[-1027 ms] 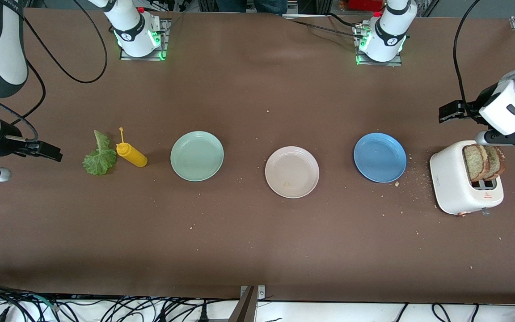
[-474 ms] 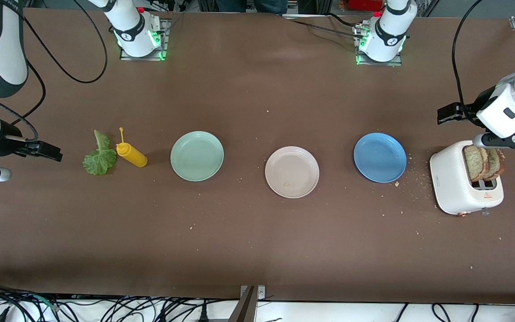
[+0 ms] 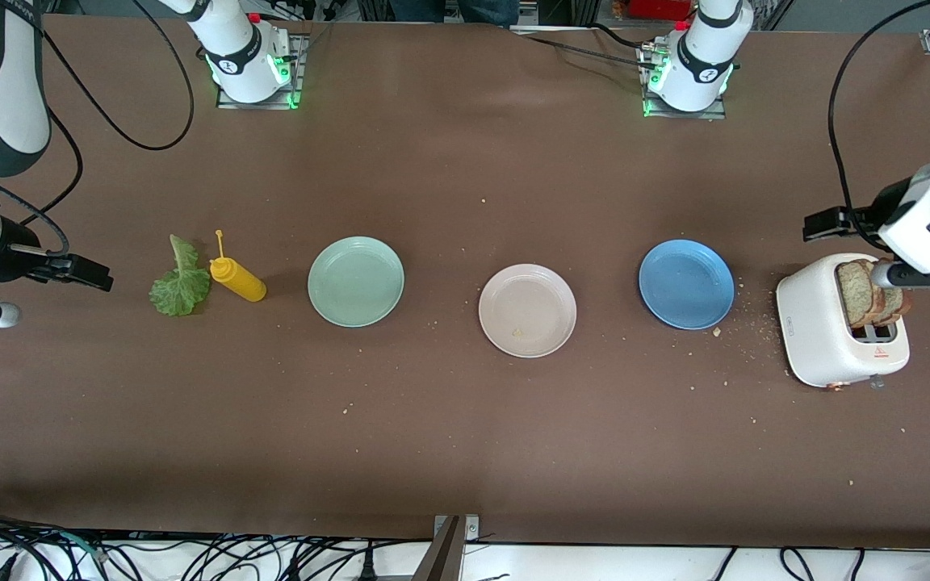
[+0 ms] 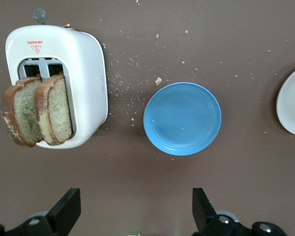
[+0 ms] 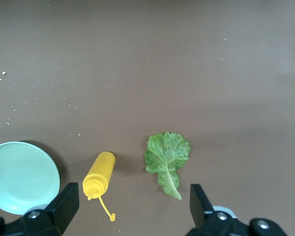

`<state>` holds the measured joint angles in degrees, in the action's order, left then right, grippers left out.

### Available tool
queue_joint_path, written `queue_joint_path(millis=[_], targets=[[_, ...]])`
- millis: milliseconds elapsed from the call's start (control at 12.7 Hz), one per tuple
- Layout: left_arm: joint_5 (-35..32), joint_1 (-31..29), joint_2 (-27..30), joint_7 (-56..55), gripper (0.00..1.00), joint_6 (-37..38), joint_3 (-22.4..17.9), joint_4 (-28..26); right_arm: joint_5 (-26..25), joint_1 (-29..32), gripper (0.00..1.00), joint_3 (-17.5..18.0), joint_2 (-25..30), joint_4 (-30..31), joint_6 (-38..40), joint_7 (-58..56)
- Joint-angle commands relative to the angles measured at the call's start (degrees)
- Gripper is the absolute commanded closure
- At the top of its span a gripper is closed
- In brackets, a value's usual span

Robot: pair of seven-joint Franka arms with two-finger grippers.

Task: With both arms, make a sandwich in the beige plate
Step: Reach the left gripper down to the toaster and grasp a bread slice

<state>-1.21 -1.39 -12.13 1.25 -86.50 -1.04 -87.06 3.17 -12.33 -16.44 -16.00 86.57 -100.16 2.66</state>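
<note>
On the brown tabletop [image 3: 465,436], the beige plate [image 3: 527,310] sits bare mid-row. Two toast slices [image 4: 37,115] stand upright in the toaster [image 3: 816,323], near the left gripper [image 4: 135,211], wide open and empty. The right gripper [image 5: 132,209] waits, open, near the lettuce [image 5: 166,156].

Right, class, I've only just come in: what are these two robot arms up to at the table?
They are starting a sandwich, and nothing has been picked up. The left gripper is open and empty over the toaster, where two toast slices stand in the slots. The right gripper waits, open, beside the lettuce leaf and a yellow squeeze bottle at its end. The beige plate sits bare between a mint-green plate and a blue plate.
</note>
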Motion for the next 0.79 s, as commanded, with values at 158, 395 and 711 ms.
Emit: queue_joint_path(millis=[158,395,711], targets=[[0.59,-6.06,-4.65,6.92,0.0,-5.42,0.16,0.4,1.05,0.37,0.0,0.09,-0.35,-0.88,0.93,0.5],[0.59,-8.62,-6.85,8.33,0.0,-8.59,0.16,0.22,1.05,0.37,0.0,0.09,-0.35,-0.79,0.93,0.5],[0.59,-9.07,-9.49,8.51,0.0,-14.48,0.08,-2.41,1.05,0.37,0.0,0.09,-0.35,-0.79,0.93,0.5]])
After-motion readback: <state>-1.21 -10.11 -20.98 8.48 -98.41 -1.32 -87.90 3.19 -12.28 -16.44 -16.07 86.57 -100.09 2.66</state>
